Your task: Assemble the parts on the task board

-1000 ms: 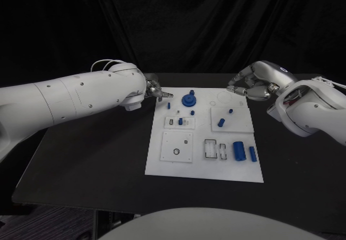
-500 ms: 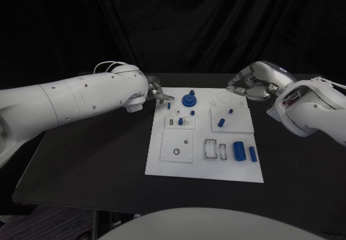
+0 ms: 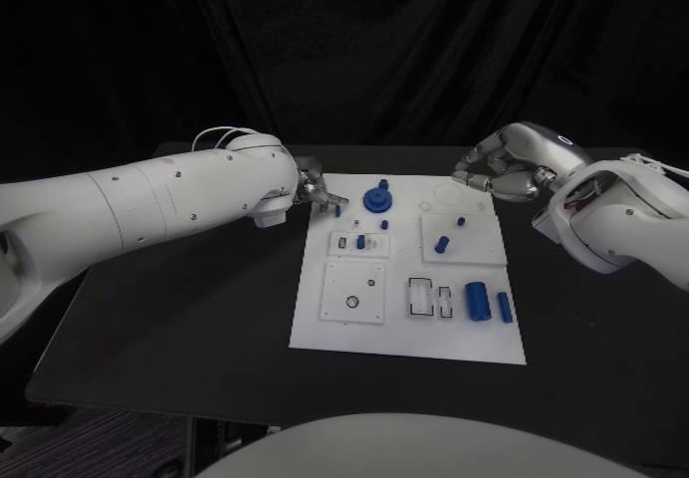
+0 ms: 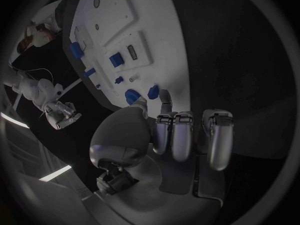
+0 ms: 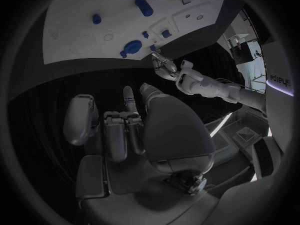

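Note:
The white task board [image 3: 409,329] lies mid-table with blue parts on it: a round stepped piece [image 3: 377,197], a small peg [image 3: 338,210] and two cylinders [image 3: 475,301] near the front right. My left hand [image 3: 319,189] hovers at the board's far left corner. Its thumb and one finger reach out, slightly apart, just short of the small peg [image 4: 153,90]; nothing is between them and the other fingers [image 4: 181,135] are bent. My right hand [image 3: 500,169] hangs above the far right corner, fingers [image 5: 119,130] curled in and holding nothing.
Raised white square plates [image 3: 356,291] with slots and holes sit on the board. The black table [image 3: 187,319] stretches out on both sides of it. The round blue piece [image 5: 131,47] and my left hand [image 5: 165,65] appear in the right wrist view.
My left arm has slid a little to the right, bringing the hand closer to the small peg at the board's edge. The right hand has stayed put.

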